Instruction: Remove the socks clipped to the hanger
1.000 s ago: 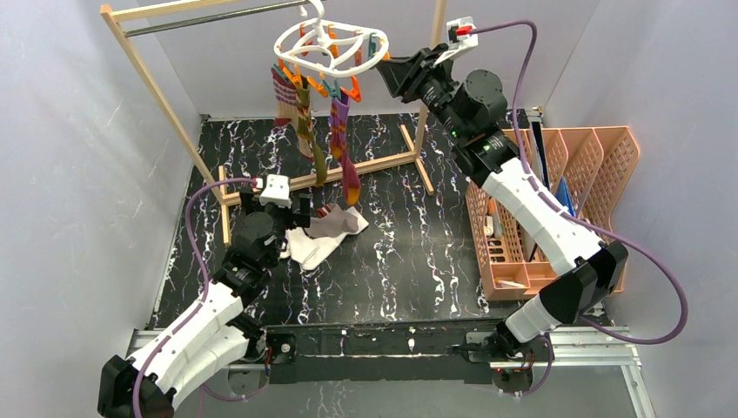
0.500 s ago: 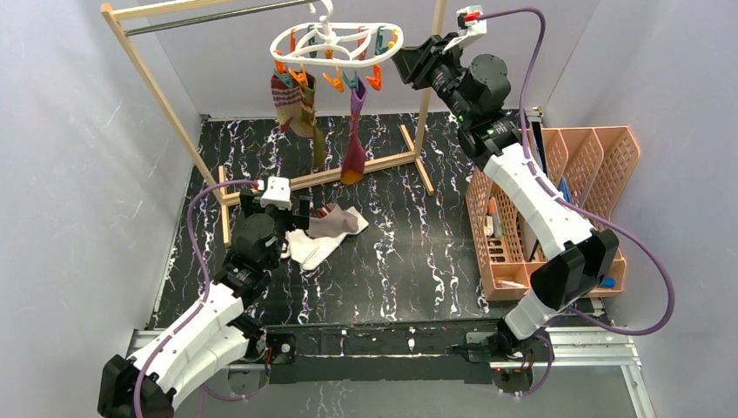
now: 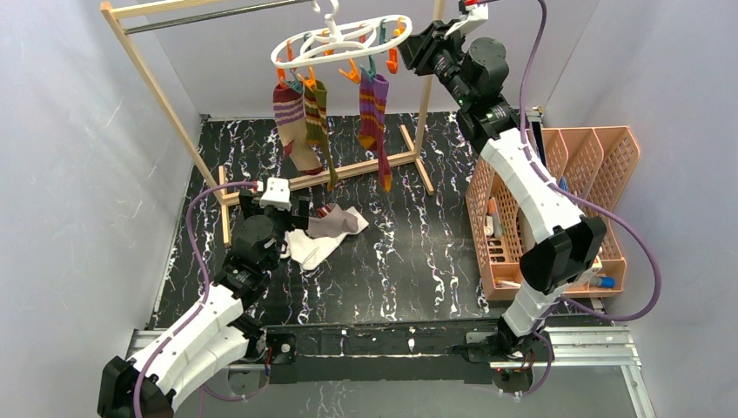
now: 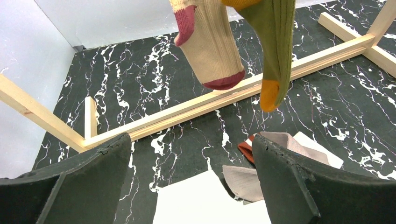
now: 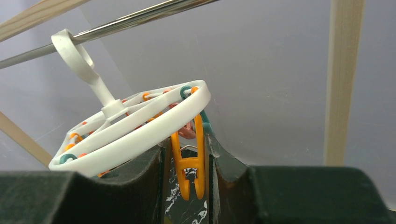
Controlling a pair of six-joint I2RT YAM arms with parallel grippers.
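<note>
The white hanger [image 3: 335,39] hangs by its hook [image 5: 77,51] from a metal rod. My right gripper [image 3: 402,50] is shut on an orange peg [image 5: 189,158] at the hanger's right rim [image 5: 140,126]; that peg holds no sock. Three socks still hang from other pegs: a tan and maroon one [image 3: 291,122], a green one [image 3: 318,122] and a purple striped one [image 3: 374,109]. My left gripper [image 3: 294,216] stands open low over the table, with a white sock [image 4: 205,200] and a grey-tan sock [image 4: 280,140] lying under it. The tan sock [image 4: 208,42] and the green sock [image 4: 275,51] dangle ahead of it.
The wooden rack [image 3: 148,74] carries the rod [image 3: 218,17]; its base bar [image 3: 348,170] crosses the black marbled table. An orange basket organiser [image 3: 600,165] stands at the right. Grey walls close in on three sides.
My right gripper has moved to the right with the peg, pulling the hanger's right rim along. The hanging socks have swung to the right. The left arm has not moved.
</note>
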